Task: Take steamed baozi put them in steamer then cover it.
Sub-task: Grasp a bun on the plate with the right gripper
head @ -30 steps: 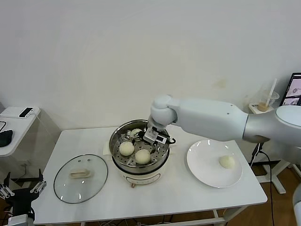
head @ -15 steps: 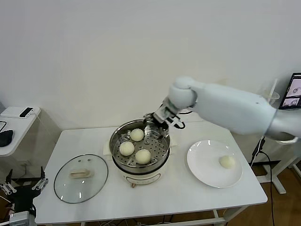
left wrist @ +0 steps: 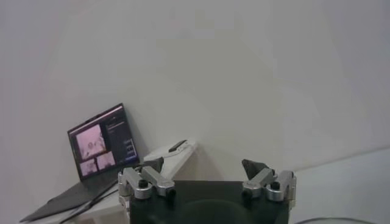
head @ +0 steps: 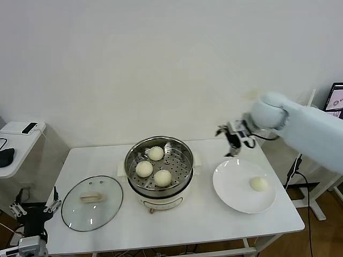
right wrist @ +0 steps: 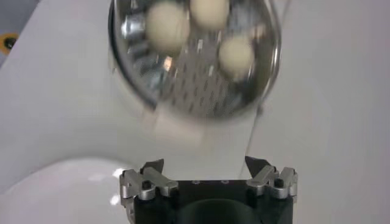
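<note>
Hovering above the desk (head: pixel 209 219) between the steamer (head: pixel 159 170) and the white plate (head: pixel 236 187), the right pincer (head: pixel 233 140) has its fingers spread apart and carries nothing. Three buns (head: pixel 156 153) lie on the perforated tray inside the steamer, two toward the front and one behind them; the right wrist view shows the same three in the pot below that pincer. A fourth bun (head: pixel 259 183) rests alone on the plate, to the right of the steamer. The glass lid (head: pixel 91 202) lies flat on the desk left of the steamer, handle up, apart from the pot. The left pincer (head: pixel 35 209) is held level beside the desk's left edge, fingers also spread and empty.
</note>
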You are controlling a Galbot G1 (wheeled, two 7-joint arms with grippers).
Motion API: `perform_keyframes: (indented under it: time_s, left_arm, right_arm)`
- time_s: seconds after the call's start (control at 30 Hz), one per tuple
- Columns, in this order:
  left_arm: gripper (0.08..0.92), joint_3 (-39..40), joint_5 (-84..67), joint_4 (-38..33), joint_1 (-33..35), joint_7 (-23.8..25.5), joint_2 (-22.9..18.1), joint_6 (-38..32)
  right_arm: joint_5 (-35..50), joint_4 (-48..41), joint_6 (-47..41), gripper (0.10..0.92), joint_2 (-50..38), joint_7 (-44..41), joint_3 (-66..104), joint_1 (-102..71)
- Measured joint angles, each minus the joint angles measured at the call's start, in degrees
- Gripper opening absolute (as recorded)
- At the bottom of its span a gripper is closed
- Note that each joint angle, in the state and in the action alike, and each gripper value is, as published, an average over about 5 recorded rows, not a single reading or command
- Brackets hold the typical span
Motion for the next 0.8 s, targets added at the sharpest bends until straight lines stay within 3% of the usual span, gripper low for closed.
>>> perform_keyframes:
  time_s: [0.33,0.8]
  left_arm:
    - [0.823,0.46,0.23,0.52,0.42,0.03,0.89,0.05]
    - [0.823,0.02,0.37,0.24,0.88,0.18,1.10,0.61]
  right_arm:
    - [-7.19,-6.60,2.62,0.823,-4.04,-1.67,11.64,-14.52]
    - [-15.91,-20.12,6.28,0.823,1.33,-1.35,22.33,-27.13]
